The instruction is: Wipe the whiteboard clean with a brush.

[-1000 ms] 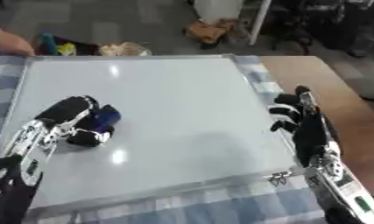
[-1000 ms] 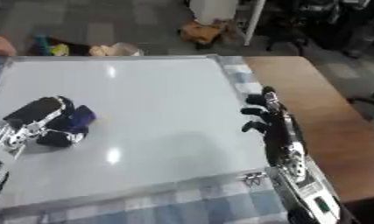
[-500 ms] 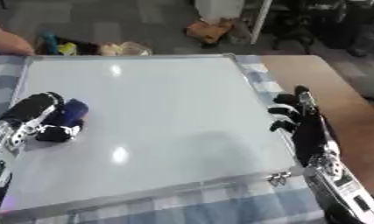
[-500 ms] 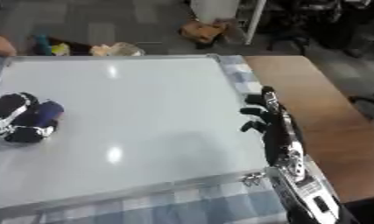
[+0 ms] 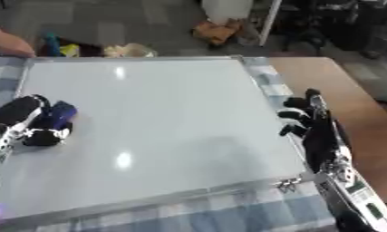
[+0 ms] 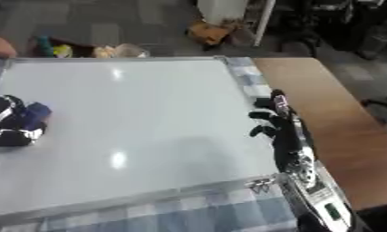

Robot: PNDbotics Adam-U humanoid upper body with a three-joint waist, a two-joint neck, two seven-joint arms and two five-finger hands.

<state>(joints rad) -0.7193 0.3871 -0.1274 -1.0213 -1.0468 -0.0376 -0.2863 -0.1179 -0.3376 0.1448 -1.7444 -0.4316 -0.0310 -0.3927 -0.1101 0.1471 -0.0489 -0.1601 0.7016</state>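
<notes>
The brush point(image 5: 55, 118) is gripped by the curled left robot hand point(image 5: 26, 124) at the whiteboard's point(image 5: 164, 122) left edge, kept flat for wiping. The right robot hand point(image 5: 311, 129), fingers relaxed, hovers above the board near its right edge.

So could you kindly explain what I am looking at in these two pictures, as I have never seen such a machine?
Both pictures come from a stereo camera in a humanoid robot's head, looking down at its work: one from the left eye, one from the right, at the same moment. A person steers the robot. A whiteboard lies flat on a checked cloth over a wooden table. The left hand, black and silver, is at the board's left edge with its fingers curled round a blue brush. The right hand hovers above the board near its right edge and holds nothing. The board's surface shows no clear marks, only glare from the lights.
</notes>
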